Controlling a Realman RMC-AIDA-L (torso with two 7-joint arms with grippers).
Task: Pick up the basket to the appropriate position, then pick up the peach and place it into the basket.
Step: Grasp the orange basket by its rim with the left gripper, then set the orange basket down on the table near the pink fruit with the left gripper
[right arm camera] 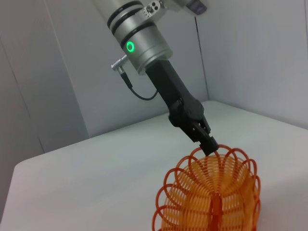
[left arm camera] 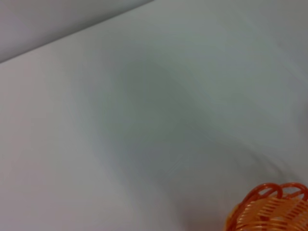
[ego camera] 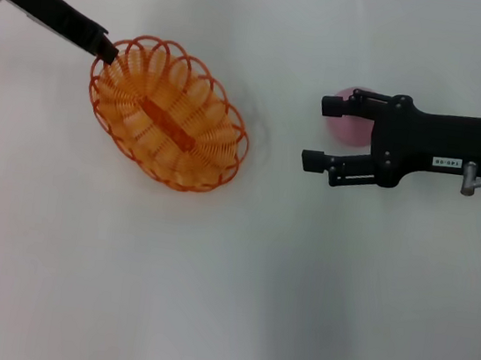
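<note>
Left tool (right arm camera: 208,143) pinching basket (ego camera: 169,113) rim, right tool (ego camera: 322,133) spread over peach (ego camera: 352,124)

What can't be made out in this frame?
- Peach: head view only, mostly hidden under the right claw, whose fingers are spread; whether they touch it is unclear.
- Left claw: at the basket rim; the coils hide whether its fingers pinch the wire.
- Left wrist view: only a corner of the basket, cut off by the edge.
- Right wrist view: no peach, no own fingers.
</note>
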